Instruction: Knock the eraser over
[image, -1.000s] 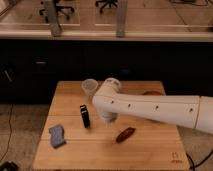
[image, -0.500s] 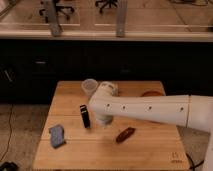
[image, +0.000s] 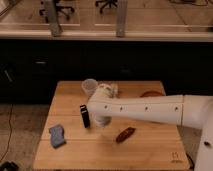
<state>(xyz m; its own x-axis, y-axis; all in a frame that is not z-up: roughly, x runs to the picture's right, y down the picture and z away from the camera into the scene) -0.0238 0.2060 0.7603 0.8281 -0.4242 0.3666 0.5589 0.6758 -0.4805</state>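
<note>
The eraser (image: 85, 116) is a small black block standing on the wooden table (image: 75, 155), left of centre, leaning slightly. My white arm reaches in from the right, and its end sits right beside the eraser's right side. The gripper (image: 102, 121) is at the arm's lower end, just right of the eraser and low over the table, mostly hidden by the arm. I cannot tell whether it touches the eraser.
A clear cup (image: 90, 87) stands behind the eraser near the table's back edge. A blue-grey soft pad (image: 57, 135) lies at the front left. A brown oblong object (image: 125, 134) lies right of centre, and a brown flat thing (image: 150, 93) lies at the back right.
My arm's end has moved left and a little down, closing on the eraser's right side. The eraser stands in about the same spot.
</note>
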